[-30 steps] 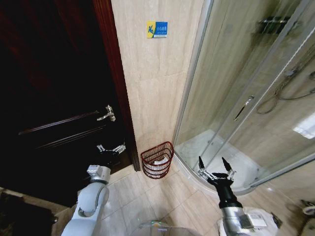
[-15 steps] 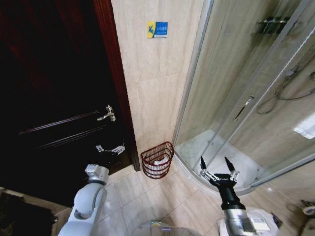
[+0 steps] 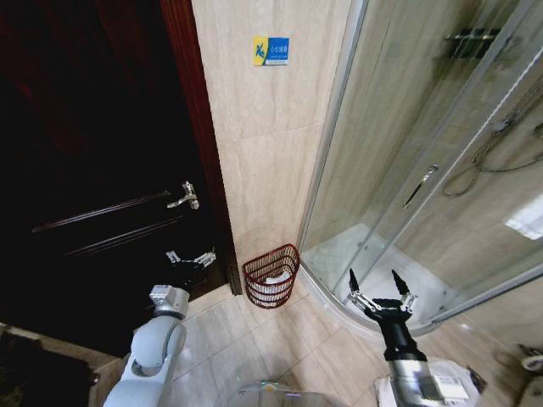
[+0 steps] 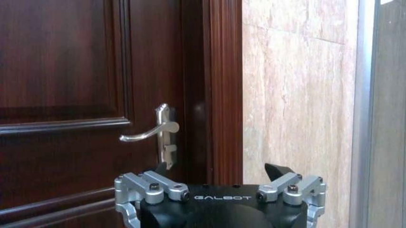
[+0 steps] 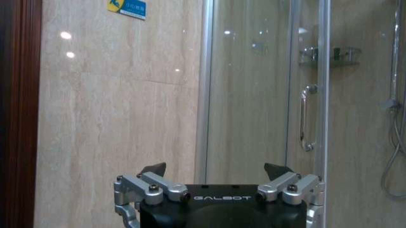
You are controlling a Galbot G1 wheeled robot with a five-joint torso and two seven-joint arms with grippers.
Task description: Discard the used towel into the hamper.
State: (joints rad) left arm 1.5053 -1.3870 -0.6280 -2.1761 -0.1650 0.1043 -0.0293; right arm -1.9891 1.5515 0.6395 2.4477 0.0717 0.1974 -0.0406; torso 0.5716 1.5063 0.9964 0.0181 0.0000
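Head view: the hamper (image 3: pixel 271 276) stands on the floor tiles against the beige wall (image 3: pixel 271 144), between the dark door (image 3: pixel 102 212) and the curved glass shower enclosure (image 3: pixel 407 153) (something white lies inside it); the left gripper (image 3: pixel 190 257) hangs with fingers spread before the door, the right gripper (image 3: pixel 383 288) likewise spread before the shower base. Left wrist view: the empty, parted left gripper (image 4: pixel 219 169) faces the door handle (image 4: pixel 155 133). Right wrist view: the right gripper (image 5: pixel 216 169), also parted and empty, faces the wall and shower glass (image 5: pixel 254 80).
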